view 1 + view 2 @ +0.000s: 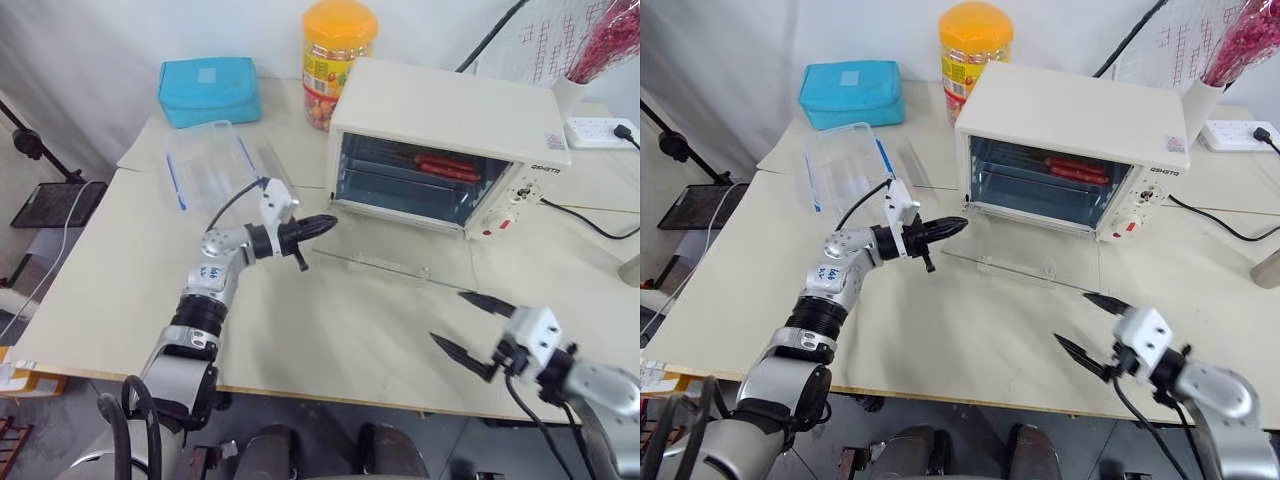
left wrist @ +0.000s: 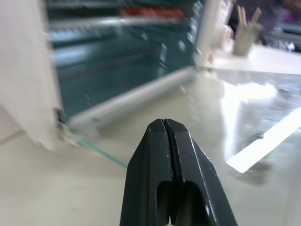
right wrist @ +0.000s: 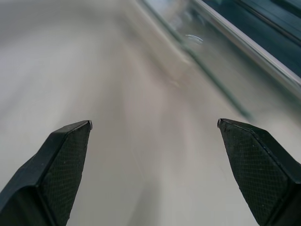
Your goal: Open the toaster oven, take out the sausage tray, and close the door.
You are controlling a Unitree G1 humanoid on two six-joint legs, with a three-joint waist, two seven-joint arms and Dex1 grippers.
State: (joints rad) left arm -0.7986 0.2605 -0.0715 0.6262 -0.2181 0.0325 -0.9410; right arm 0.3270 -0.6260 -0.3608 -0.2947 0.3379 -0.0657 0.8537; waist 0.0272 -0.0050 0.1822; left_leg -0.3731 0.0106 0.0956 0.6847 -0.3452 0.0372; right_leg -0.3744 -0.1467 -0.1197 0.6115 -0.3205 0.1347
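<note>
On the cream table [image 1: 330, 340], left gripper [image 1: 325, 224] pinched together on nothing just short of the toaster oven [image 1: 450, 150], its glass door [image 1: 385, 262] folded flat ahead of those jaws, sausage tray [image 1: 445, 166] inside on the rack, right gripper [image 1: 472, 328] spread wide and empty, near the door's front edge.

The oven [image 1: 447, 115] is cream-white, with a red mark on its knob panel. Inside it lie red sausages [image 1: 447, 166] on a silver tray [image 1: 425, 175]. The left gripper [image 1: 318, 226] is black, and so is the right gripper [image 1: 472, 329]. Past the left gripper sit a clear box [image 1: 215, 163] with blue clips, a bright blue pouch [image 1: 209, 90], and a jar [image 1: 336, 55] with an orange lid. The table [image 1: 330, 320] is pale cream.
</note>
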